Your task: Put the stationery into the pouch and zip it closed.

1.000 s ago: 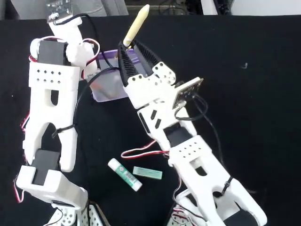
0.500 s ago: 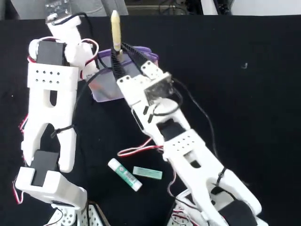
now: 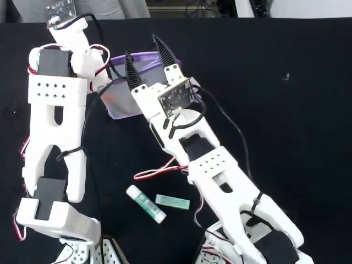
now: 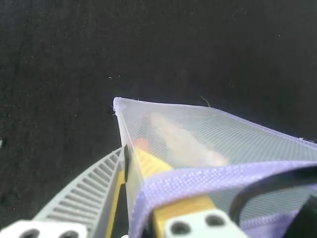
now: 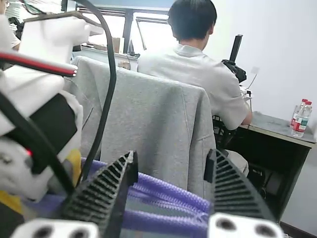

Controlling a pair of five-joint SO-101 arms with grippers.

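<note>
Dropped from the now-open right gripper (image 3: 142, 49), the cream plastic pen (image 4: 183, 144) lies inside the purple-edged mesh pouch (image 3: 124, 107) clamped by the left gripper (image 4: 128, 158); next, fetch the white glue stick (image 3: 145, 203)

In the foreground, the right gripper (image 5: 171, 152) shows its two black ribbed plastic fingers (image 5: 105, 187) pointing away from the camera, spread wide apart. The woven rim of the purple fabric pouch (image 5: 163, 201) runs across the gap near their bases. Close up at one side of the frame is the other arm's white plastic housing (image 5: 49, 29), looped by a black cable (image 5: 111, 69). Mid-frame behind the fingers, a grey cloth garment (image 5: 148, 119) hangs over a chair. At the far edge, two clear plastic bottles (image 5: 301, 114) stand on a desk.
</note>
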